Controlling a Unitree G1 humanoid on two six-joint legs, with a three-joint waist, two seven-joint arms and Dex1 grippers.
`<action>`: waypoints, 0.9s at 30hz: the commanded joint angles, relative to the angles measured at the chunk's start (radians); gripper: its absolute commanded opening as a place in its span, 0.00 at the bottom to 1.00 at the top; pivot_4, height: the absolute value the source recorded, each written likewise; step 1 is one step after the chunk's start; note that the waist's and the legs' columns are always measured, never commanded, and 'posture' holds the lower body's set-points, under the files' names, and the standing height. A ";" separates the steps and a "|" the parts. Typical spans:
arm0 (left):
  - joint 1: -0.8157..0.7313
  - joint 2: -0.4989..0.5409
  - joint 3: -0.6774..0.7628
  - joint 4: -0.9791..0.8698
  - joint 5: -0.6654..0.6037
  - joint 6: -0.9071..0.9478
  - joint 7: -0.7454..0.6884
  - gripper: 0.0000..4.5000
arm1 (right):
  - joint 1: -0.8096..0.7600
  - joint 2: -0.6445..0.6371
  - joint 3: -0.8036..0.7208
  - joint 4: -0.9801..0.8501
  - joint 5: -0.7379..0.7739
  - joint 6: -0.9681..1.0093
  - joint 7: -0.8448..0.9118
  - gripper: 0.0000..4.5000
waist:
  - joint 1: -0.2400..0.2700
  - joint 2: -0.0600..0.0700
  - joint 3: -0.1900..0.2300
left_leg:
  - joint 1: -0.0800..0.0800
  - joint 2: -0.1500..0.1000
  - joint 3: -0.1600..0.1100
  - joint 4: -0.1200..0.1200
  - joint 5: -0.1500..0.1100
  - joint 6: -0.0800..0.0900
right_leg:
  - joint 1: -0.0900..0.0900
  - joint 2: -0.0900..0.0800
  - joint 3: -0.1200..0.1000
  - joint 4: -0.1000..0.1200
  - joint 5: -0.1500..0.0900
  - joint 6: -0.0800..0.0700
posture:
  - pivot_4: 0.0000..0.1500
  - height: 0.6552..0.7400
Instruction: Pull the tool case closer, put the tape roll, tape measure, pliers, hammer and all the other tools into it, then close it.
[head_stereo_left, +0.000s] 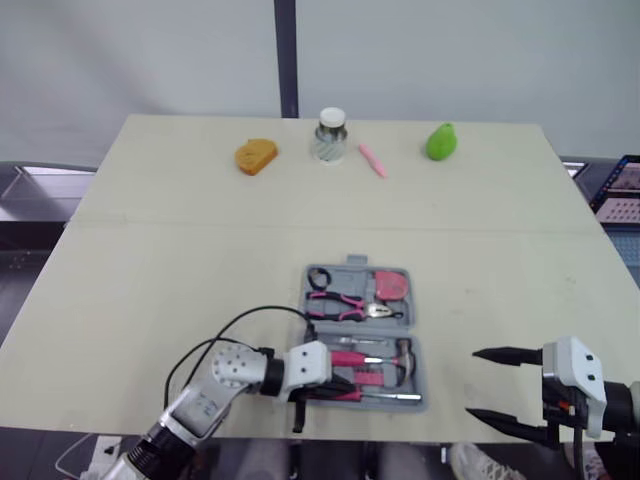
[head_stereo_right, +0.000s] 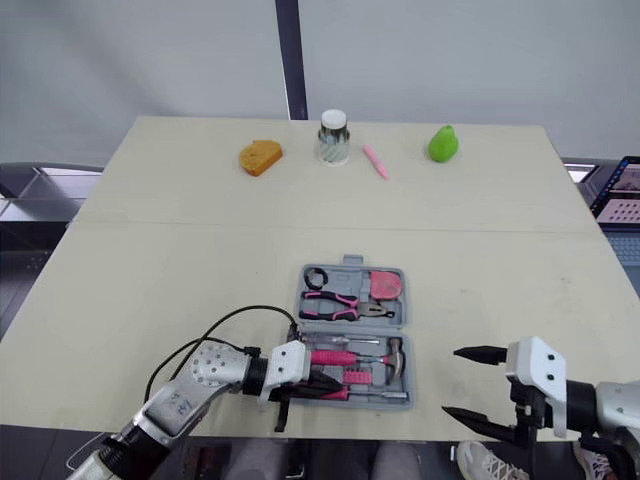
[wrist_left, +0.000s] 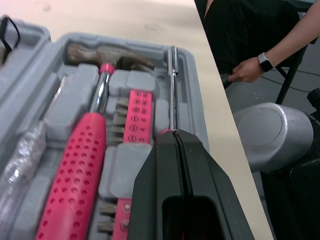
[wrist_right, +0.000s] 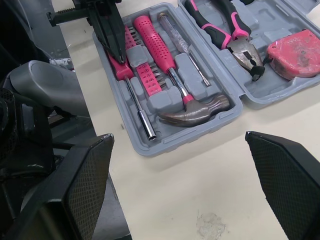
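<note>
Left arm reaches in low from the lower left, its gripper (wrist_left: 174, 136) with fingers pressed together (nothing between them) and tips at the pink handle of the driver (wrist_right: 141, 114), which lies in the open tool case (wrist_left: 195, 100) at lower centre. Right gripper (head_stereo_left: 500, 388), lower right, hovers just beside the case with fingers spread wide, empty.

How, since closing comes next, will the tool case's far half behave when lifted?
Probably stiff: the tool case looks like moulded hard plastic. Likely weighty, as that half carries the pliers and tape measure. They may slip out as it swings up, unless their recesses grip.
</note>
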 joint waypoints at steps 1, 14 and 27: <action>0.001 -0.007 -0.008 -0.011 0.007 0.003 -0.009 0.01 | 0.009 -0.001 -0.041 -0.022 0.005 -0.004 -0.009 1.00 | 0.000 0.000 0.000 | 0.000 0.000 0.000 0.000 0.000 0.000 | 0.000 0.000 0.000 0.000 0.000 0.000 | 1.00 0.47; 0.010 0.013 -0.038 -0.018 0.045 0.013 -0.028 0.01 | 0.012 0.001 -0.045 -0.032 0.006 0.004 -0.013 1.00 | 0.000 0.000 0.000 | 0.000 0.000 0.000 0.000 0.000 0.000 | 0.000 0.000 0.000 0.000 0.000 0.000 | 1.00 0.47; 0.005 0.014 -0.059 0.000 0.061 0.052 -0.037 0.01 | 0.015 0.002 -0.046 -0.044 0.008 0.013 -0.026 1.00 | 0.001 0.003 -0.002 | 0.001 0.000 0.000 0.000 -0.001 0.000 | 0.000 -0.001 0.000 -0.001 0.000 0.000 | 1.00 0.47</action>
